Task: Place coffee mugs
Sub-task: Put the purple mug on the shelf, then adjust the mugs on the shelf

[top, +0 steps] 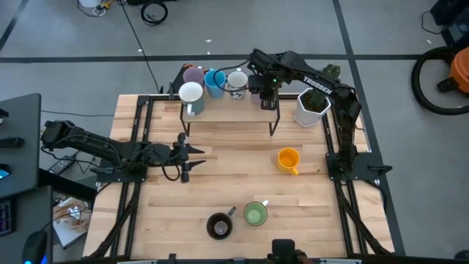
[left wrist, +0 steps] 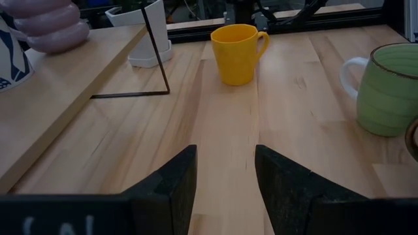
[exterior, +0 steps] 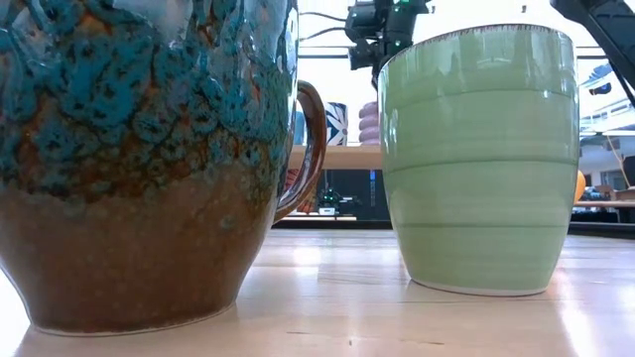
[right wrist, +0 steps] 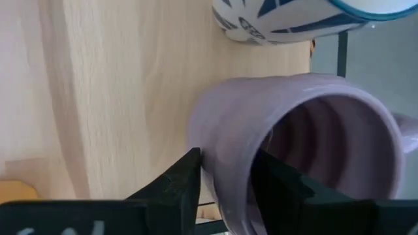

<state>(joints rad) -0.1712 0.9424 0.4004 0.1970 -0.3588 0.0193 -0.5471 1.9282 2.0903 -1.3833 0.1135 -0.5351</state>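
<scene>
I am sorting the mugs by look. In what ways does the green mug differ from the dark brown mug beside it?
The green mug is one plain pale colour with faint rings; the dark brown mug has a blotchy teal glaze over brown. The green mug's sides are almost straight, the brown one bulges. Both stand upright on the table, near its front edge.

The table (top: 220, 183) is pale wood, smooth and softly sheened, its planks showing straight grain. The raised shelf (top: 220, 108) at 12 o'clock is the same light wood on thin matt black metal legs. The dark brown mug (exterior: 139, 164) wears a glossy, mottled teal-and-brown glaze, speckled lower down. The green mug (exterior: 479, 159) looks satin ceramic with faint ridges. The orange mug (left wrist: 237, 52) is smooth, round and semi-gloss. The lilac mug (right wrist: 294, 150) is ribbed, softly glazed ceramic. Gripper fingers (left wrist: 173, 189) look matt black plastic.
</scene>
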